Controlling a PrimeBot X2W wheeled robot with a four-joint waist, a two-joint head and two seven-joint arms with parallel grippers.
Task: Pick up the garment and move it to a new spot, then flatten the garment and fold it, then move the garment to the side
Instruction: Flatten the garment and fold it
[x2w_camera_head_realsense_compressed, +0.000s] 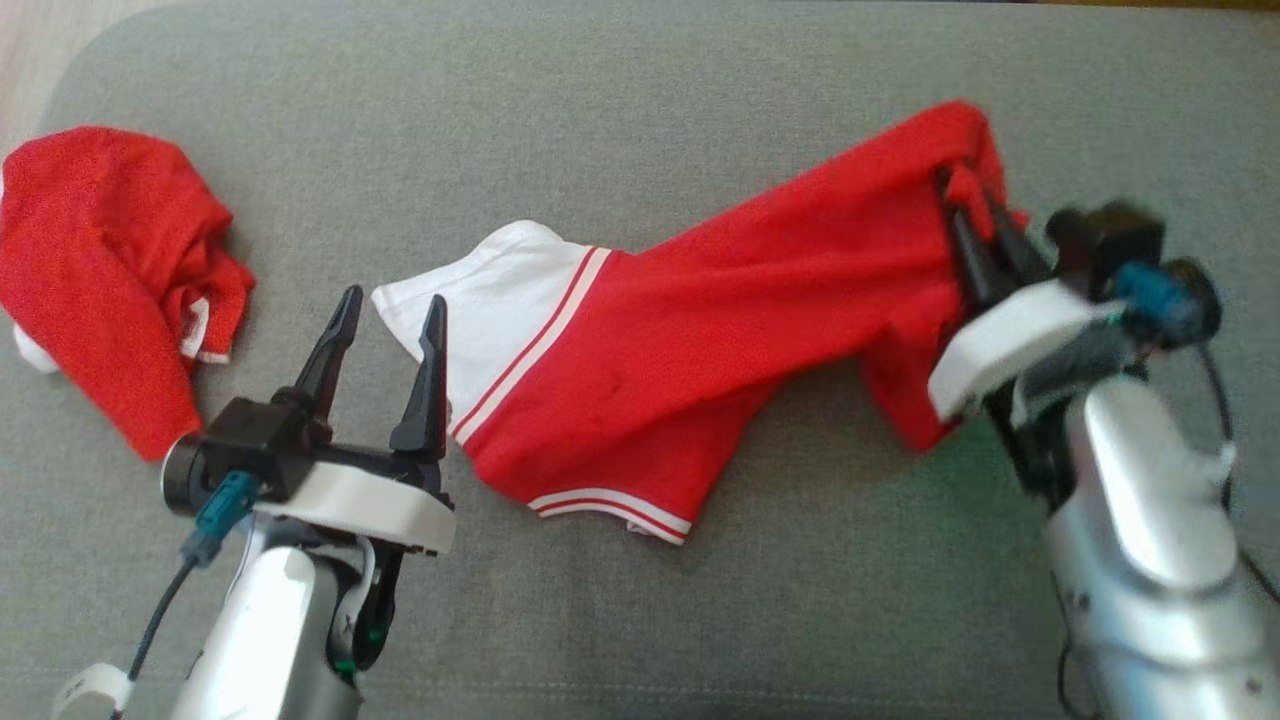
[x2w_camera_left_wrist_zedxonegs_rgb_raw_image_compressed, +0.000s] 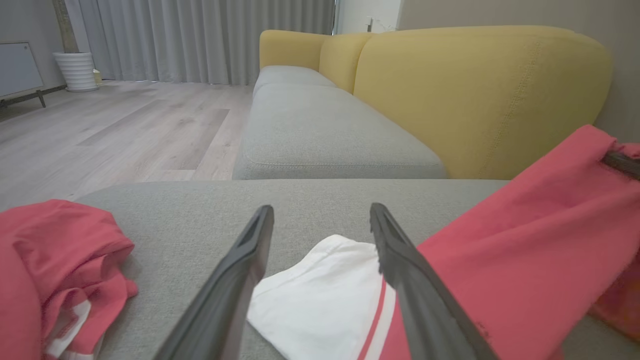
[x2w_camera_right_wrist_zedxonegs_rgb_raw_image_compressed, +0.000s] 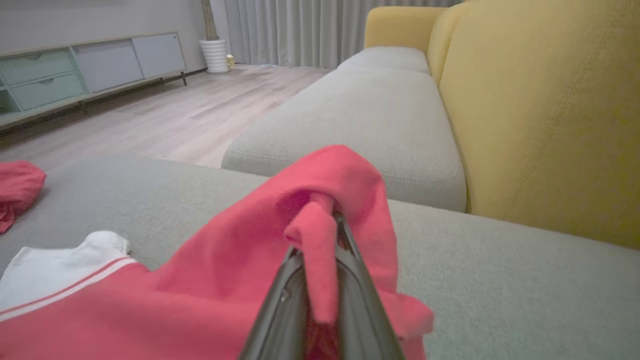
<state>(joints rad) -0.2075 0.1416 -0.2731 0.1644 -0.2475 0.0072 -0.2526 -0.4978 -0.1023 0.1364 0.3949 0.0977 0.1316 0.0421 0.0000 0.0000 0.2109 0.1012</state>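
My right gripper is squeezed shut on the red garment. A bunched fold of its cloth is pinched between my two right fingers and draped over their tips, so that end stands lifted off the grey cushion, toward the cushion's right end. From that pinch the cloth slopes down and runs leftward across the middle of the cushion, where the rest of it lies on the surface, rumpled rather than flat. Its white sleeve, striped where it meets the red, rests about midway along the cushion, and the white-striped hem points toward the cushion's near edge. My left gripper is spread wide and holds nothing. It hovers just left of the cushion's middle, and from my left wrist the sleeve's outer corner lies between my left fingertips; I cannot tell whether they touch the cloth. A second red garment sits crumpled in a heap at the cushion's left end, well apart from the one I have hold of. Beyond the cushion's far edge another grey seat runs on, with a yellow backrest along its right side and pale wooden floor off to the cushion's left
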